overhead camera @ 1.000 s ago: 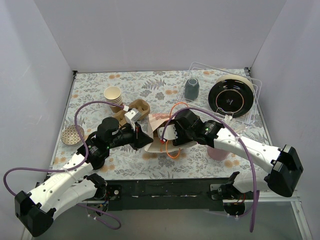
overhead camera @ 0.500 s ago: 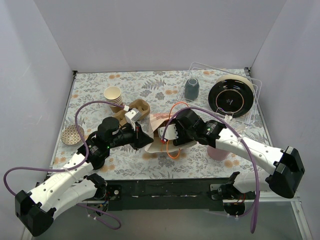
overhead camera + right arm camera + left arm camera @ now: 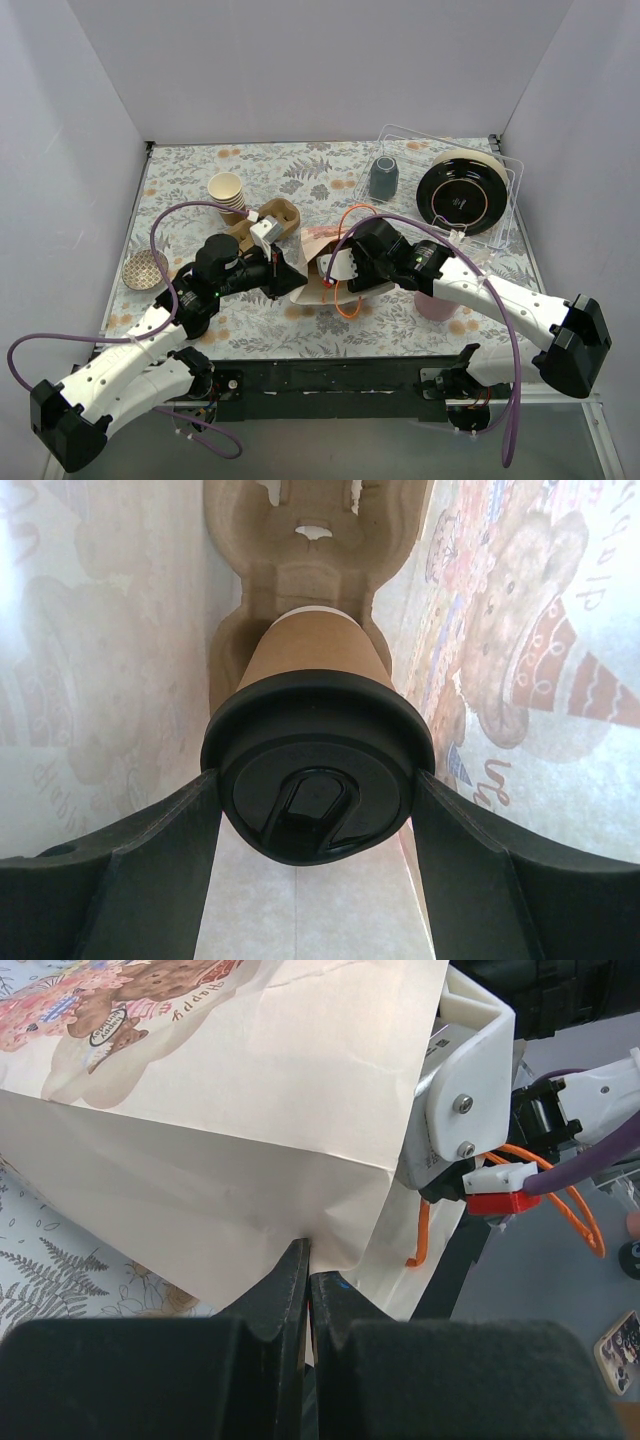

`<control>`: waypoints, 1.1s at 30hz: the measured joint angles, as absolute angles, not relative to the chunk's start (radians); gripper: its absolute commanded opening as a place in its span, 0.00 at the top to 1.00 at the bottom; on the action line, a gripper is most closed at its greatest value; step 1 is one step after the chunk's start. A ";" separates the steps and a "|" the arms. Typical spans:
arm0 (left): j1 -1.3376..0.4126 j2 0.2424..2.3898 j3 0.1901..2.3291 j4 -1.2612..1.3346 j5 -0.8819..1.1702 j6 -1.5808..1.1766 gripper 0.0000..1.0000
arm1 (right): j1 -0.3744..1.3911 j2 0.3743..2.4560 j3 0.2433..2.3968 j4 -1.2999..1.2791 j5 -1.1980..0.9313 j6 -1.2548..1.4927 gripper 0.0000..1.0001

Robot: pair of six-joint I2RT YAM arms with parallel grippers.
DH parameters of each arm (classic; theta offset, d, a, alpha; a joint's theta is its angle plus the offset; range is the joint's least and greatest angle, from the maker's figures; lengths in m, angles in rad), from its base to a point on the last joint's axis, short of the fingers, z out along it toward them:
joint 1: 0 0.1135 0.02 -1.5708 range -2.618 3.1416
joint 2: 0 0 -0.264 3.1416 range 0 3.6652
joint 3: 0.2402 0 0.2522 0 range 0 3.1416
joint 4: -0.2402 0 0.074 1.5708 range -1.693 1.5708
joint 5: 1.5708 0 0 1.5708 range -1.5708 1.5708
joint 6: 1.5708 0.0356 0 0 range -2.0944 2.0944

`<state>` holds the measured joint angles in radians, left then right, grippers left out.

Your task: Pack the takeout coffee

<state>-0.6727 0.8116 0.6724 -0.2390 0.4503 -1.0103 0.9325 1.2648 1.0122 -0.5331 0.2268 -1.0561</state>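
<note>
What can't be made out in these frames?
Right wrist view: far end of the kraft-brown paper cup with black lid hidden behind its own body; seating in the brown pulp carrier unclear.
Top view: that cup hidden by the right arm and cream printed paper bag.
Top view: pink object mostly under the right arm.
Left wrist view: bag print cut off by top edge.

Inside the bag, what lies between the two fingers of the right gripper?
The takeout coffee, its lid touching both fingers; the right wrist view shows this.
</note>
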 measured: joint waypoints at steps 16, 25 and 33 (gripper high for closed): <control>-0.675 0.838 0.701 -0.256 0.445 -1.004 1.00 | 0.938 1.264 1.027 -0.574 0.249 -1.062 0.71; -0.677 0.858 0.742 -0.298 0.426 -0.978 1.00 | 0.945 1.264 1.036 -0.597 0.251 -1.081 0.72; -0.677 0.882 0.781 -0.344 0.380 -0.956 1.00 | 0.951 1.264 1.036 -0.595 0.285 -1.081 0.72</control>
